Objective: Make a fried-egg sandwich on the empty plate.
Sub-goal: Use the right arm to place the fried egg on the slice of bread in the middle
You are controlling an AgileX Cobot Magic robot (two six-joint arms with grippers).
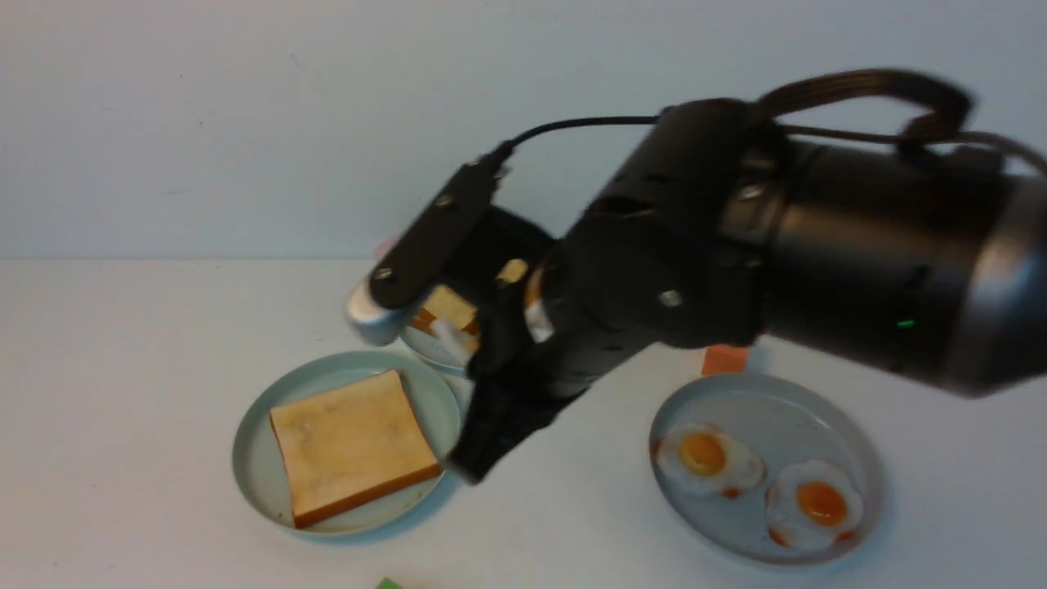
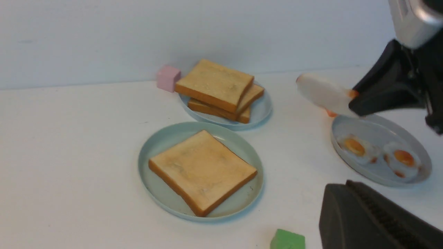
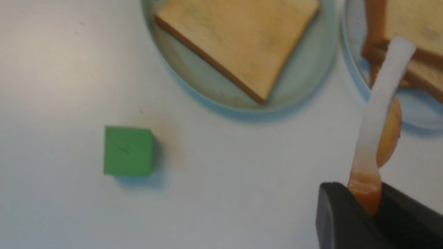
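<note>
From my right wrist, my right pincer point(image 3: 367, 204) is clenched on the browned rim of a fried egg point(image 3: 379, 110). The egg stands out edge-on from the jaws, held up off the worktop point(image 3: 242, 193) and seen against the edge of the pale-blue plate point(image 3: 353, 79) that carries the spare toast point(image 3: 422, 20). Gripping the rim, I judge, leaves the egg's flat face free to be laid down. One toast slice point(image 3: 242, 38) lies flat on the mint-green plate point(image 3: 311, 86), ready as the base. A green cube point(image 3: 128, 150) sits well apart.

From my left wrist, my left pincer point(image 2: 349, 211) is closed on nothing and held clear of the plates. The egg hovers just beside the greyish speckled plate point(image 2: 367, 126), where two more eggs point(image 2: 354, 147) lie.

From the front, my right arm point(image 1: 818, 245) reaches across toward the toast and hides most of the egg. I judge the filling step is in hand: the egg goes onto the slice, and the top slice is not yet placed.
</note>
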